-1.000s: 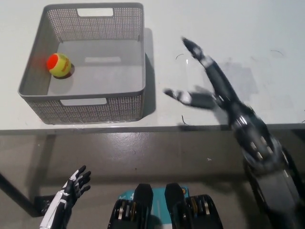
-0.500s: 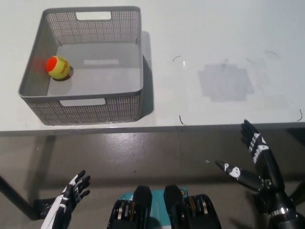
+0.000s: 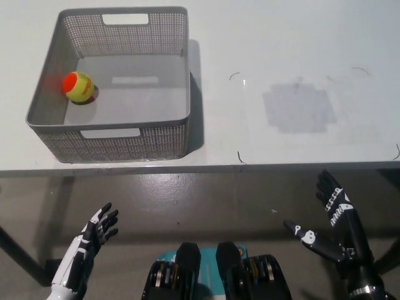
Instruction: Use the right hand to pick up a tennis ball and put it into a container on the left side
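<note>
While both hands point(image 3: 84, 247) point(image 3: 334, 228) splayed, empty: orange-and-yellow tennis ball point(image 3: 78, 86) inside grey mesh basket point(image 3: 131, 140).

Lab-like — bare white table point(image 3: 300, 56)

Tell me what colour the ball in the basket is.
Yellow-green with an orange side, seen in the head view: the ball lies in the grey mesh basket.

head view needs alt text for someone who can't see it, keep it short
A tennis ball lies inside a grey mesh container on the left of a white table. Below the table edge, the black right robot hand and the white left robot hand hang open, holding nothing.
</note>
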You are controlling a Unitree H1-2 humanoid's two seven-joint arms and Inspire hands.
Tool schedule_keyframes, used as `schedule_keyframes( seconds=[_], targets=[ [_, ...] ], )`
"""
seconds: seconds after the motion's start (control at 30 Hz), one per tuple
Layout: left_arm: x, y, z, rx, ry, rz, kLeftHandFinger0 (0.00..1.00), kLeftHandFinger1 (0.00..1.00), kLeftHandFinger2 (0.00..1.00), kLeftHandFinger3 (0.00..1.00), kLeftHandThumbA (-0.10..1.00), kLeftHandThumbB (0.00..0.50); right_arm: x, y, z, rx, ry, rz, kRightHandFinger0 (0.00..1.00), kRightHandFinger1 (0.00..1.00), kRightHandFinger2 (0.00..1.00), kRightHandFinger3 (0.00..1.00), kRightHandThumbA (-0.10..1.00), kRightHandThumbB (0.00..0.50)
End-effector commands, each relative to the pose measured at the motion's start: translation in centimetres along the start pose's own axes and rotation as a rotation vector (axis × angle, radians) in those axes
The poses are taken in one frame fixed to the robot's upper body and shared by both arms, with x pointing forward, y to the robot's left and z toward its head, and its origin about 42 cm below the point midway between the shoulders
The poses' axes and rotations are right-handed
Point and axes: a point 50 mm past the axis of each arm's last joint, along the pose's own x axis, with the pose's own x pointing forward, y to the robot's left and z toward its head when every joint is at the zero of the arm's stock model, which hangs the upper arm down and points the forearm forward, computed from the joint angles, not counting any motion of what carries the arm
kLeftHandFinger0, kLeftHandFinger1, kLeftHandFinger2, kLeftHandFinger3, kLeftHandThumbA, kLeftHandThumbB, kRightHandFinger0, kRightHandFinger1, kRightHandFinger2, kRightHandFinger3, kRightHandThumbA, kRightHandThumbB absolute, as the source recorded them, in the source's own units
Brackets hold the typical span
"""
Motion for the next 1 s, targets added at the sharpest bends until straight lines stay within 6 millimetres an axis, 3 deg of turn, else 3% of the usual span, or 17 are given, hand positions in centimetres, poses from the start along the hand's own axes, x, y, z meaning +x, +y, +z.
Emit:
schedule_keyframes(
  seconds=[0.0, 0.27, 0.63, 0.7, 0.97],
  targets=[
    [0.4, 0.4, 0.7, 0.02, -0.028, 0.0, 1.0, 1.0, 1.0, 1.0, 1.0, 0.061, 0.3, 0.1, 0.3, 0.052, -0.057, 0.001, 1.0, 1.0, 1.0, 1.0, 1.0, 0.099],
    [1.0, 0.7, 0.9, 0.018, -0.036, 0.005, 1.0, 1.0, 1.0, 1.0, 1.0, 0.052, 1.6, 0.3, -0.1, 0.071, 0.0, 0.034, 1.0, 1.0, 1.0, 1.0, 1.0, 0.093],
    [1.0, 0.8, 1.0, 0.021, -0.039, -0.003, 1.0, 1.0, 1.0, 1.0, 1.0, 0.034, 1.4, 0.1, -0.6, 0.029, 0.037, 0.042, 1.0, 1.0, 1.0, 1.0, 0.99, 0.11],
    [0.3, 0.4, 0.7, 0.016, -0.024, -0.002, 1.0, 1.0, 1.0, 1.0, 1.0, 0.039, 0.8, 0.0, -0.8, 0.004, 0.049, 0.057, 1.0, 1.0, 1.0, 1.0, 1.0, 0.095],
    [0.7, 0.8, 1.0, 0.023, -0.024, -0.003, 1.0, 1.0, 1.0, 1.0, 1.0, 0.05, 1.7, 0.0, -1.0, -0.031, 0.061, 0.073, 1.0, 1.0, 1.0, 1.0, 1.0, 0.093]
  ],
)
